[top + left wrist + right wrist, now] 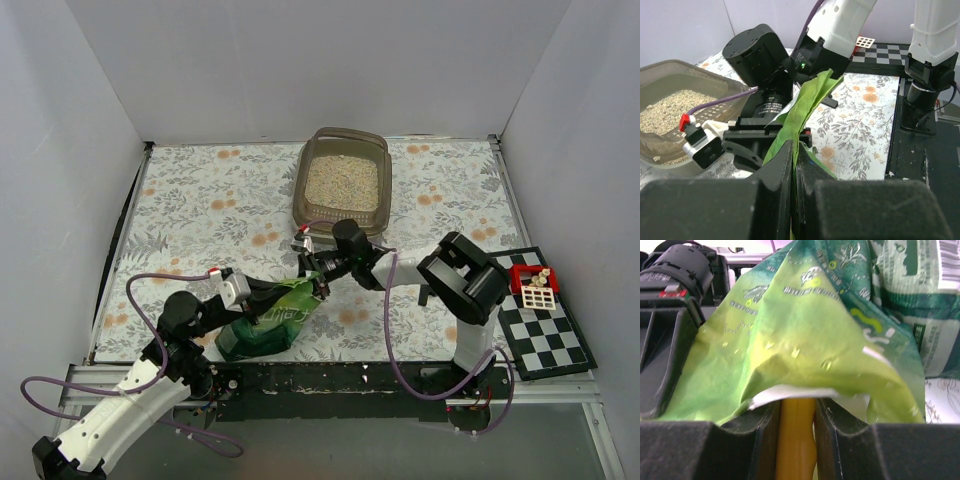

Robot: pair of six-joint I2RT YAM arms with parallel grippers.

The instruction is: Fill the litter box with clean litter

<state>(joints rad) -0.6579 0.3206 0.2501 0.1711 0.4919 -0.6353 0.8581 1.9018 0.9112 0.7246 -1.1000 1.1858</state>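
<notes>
Two grippers meet at the green bag (265,328), which lies at the near edge of the flowered table (200,200), just left of centre. From my remote station I see the left gripper (794,165) pinched tight on the bag's upper film. The right gripper (796,415) is clamped on a yellow handle (796,450) under the bag's open lip. The litter box (300,190) sits at the far centre, well apart from the bag, with clean litter (343,180) covering its floor.

White/blk arms (110,420), purple cables (387,320), blk fingers (715,207).
</notes>
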